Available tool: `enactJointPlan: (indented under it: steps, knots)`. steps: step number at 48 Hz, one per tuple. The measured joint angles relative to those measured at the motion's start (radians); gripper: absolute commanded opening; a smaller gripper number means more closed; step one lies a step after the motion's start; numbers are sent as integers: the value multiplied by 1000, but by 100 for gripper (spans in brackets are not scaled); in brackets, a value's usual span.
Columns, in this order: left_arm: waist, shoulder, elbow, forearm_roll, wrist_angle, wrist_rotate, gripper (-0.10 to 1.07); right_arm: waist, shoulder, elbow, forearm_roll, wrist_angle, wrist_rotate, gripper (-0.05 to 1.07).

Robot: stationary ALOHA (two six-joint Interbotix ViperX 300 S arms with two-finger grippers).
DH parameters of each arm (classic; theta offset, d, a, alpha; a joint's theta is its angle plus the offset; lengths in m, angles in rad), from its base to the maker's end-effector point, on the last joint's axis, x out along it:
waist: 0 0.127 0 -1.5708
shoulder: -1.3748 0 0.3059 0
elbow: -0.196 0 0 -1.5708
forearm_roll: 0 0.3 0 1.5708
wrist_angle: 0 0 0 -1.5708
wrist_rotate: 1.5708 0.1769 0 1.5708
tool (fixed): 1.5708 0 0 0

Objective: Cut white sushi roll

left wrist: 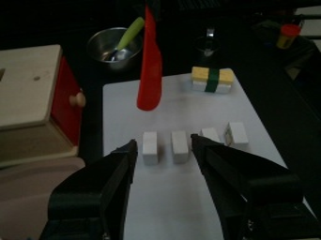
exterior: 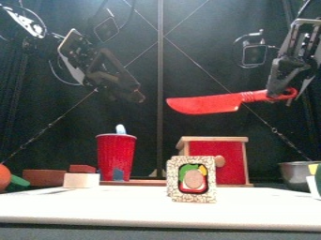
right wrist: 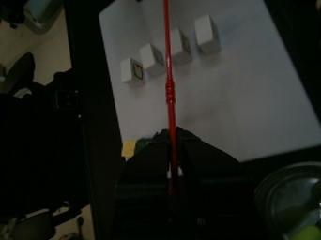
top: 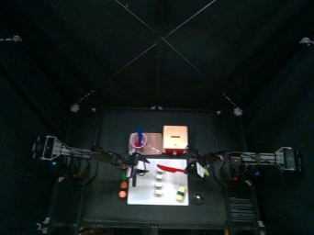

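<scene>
The white sushi roll [left wrist: 179, 145] lies as several separate white slices in a row on the pale cutting board [left wrist: 257, 173]; they also show as slices [right wrist: 175, 43] in the right wrist view. My left gripper [left wrist: 163, 148] hovers high to the left of the row, jaws wide open and holding nothing. My right gripper [right wrist: 170, 150] is shut on the handle of a red toy knife [right wrist: 166, 56], whose blade [left wrist: 148, 66] hangs in the air over the board. In the front view the knife [exterior: 211, 101] is level and well above the table.
A yellow piece with a green band [left wrist: 216, 80] sits on the board's near right part. A wooden box with a red side [exterior: 211, 155] and a red cup [exterior: 115, 155] stand on the table. A metal bowl [left wrist: 113, 47] lies beyond the board.
</scene>
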Motion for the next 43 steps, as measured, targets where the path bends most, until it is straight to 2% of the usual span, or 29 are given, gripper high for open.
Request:
enactJointPlan:
  steps: [7, 12, 25, 36, 43]
  knots:
    - [0, 0, 3, 0, 0, 0, 85, -87, -21, 44, -25, 60, 206, 37]
    - [0, 2, 5, 2, 0, 0, 85, -84, -40, 57, -95, 69, 357, 37]
    - [3, 12, 5, 0, 0, -2, 85, 28, -83, 63, -328, 41, 736, 38]
    - [3, 34, 5, 0, 0, -2, 85, 126, -81, 75, -423, 21, 945, 39]
    - [3, 49, 6, 0, 0, -2, 85, 163, -87, 92, -463, 9, 1023, 40]
